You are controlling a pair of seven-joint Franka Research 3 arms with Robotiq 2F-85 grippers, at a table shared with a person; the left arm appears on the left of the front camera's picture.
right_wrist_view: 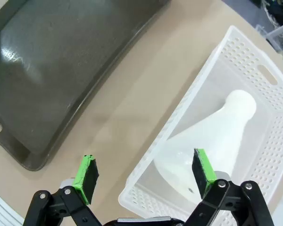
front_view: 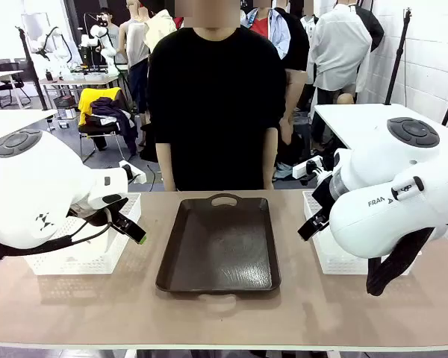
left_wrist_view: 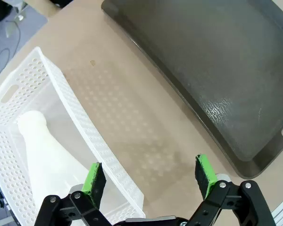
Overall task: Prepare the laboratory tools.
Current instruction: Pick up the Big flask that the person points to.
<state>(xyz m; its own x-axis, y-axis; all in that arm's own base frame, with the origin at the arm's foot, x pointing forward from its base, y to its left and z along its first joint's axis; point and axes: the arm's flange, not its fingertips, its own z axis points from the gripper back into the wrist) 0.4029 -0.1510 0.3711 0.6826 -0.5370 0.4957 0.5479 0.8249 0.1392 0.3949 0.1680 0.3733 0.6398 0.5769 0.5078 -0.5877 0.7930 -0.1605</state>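
Note:
One frosted white flask [left_wrist_view: 47,157] lies on its side in a white mesh basket [left_wrist_view: 82,122], neck toward the far wall. My left gripper [left_wrist_view: 151,175] hangs open over the basket's inner wall, with nothing between its green pads. A second flask [right_wrist_view: 212,136] lies tilted in the other basket [right_wrist_view: 167,139]. Above that basket's near wall my right gripper [right_wrist_view: 144,172] also stands open and holds nothing. In the front view, the left gripper [front_view: 131,226] and right gripper [front_view: 311,226] hover beside their baskets.
A dark brown handled tray [front_view: 220,246] lies bare in the middle of the table between the left basket [front_view: 82,257] and the right basket [front_view: 332,257]. A person in black [front_view: 213,97] stands at the far edge, hands down.

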